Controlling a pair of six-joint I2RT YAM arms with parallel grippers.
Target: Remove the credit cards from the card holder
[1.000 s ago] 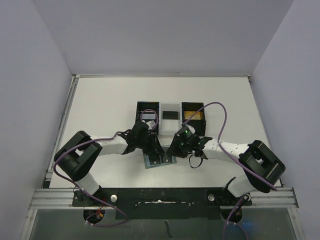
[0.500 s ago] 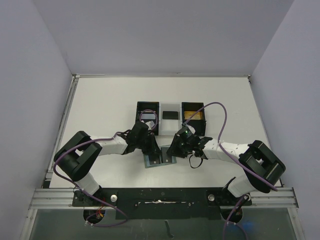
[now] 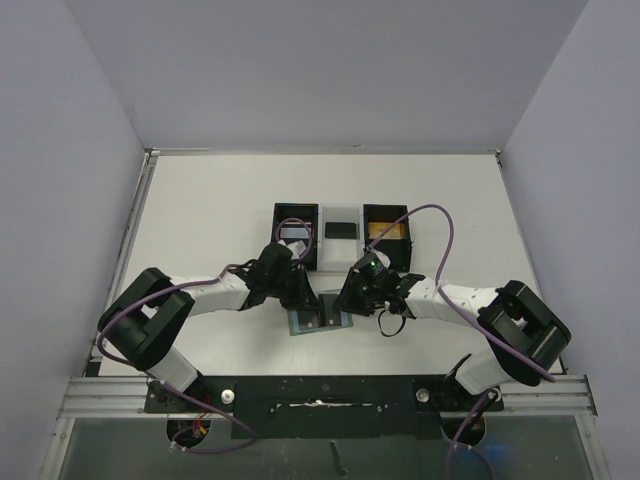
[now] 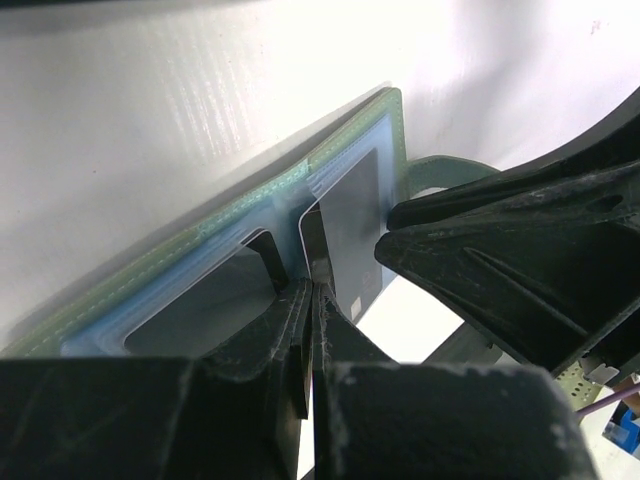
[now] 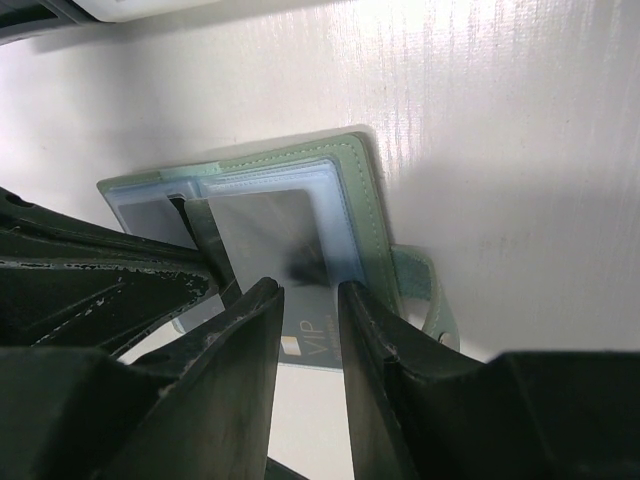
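The open teal-grey bifold card holder (image 5: 360, 190) lies on the white desk (image 5: 480, 100). Its dark grey card (image 5: 265, 230), thin, stiff and probably slippery, sticks out only slightly: take its free edge. The left hand (image 4: 312, 290) is closed at that edge; the right hand (image 5: 308, 288) is narrowly parted above.

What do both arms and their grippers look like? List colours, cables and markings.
Both the left arm and right arm have white links, black joints and a looping purple cable. A small green light glows on the right wrist. The left gripper and right gripper have black, tapered, scuffed fingers.
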